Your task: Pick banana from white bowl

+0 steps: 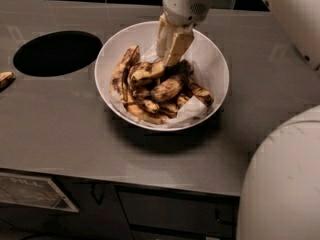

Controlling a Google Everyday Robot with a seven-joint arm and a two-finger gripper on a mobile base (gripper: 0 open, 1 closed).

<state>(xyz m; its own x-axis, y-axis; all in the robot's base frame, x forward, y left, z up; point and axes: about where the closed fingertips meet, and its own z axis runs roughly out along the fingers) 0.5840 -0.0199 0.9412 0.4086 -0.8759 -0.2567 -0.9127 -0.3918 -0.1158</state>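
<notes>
The white bowl (215,59) sits on the grey counter, lined with crumpled white paper and filled with several browned bananas. The yellowest, lightly speckled banana (146,73) lies near the top of the pile, left of centre. My gripper (168,59) reaches down from the top into the back of the bowl, its tip right at this banana's right end. A long dark-streaked banana (121,76) lies along the bowl's left wall.
A round dark hole (57,53) is cut in the counter left of the bowl. A banana piece (5,78) lies at the far left edge. The robot's white body (282,184) fills the lower right. Drawers run below the counter's front edge.
</notes>
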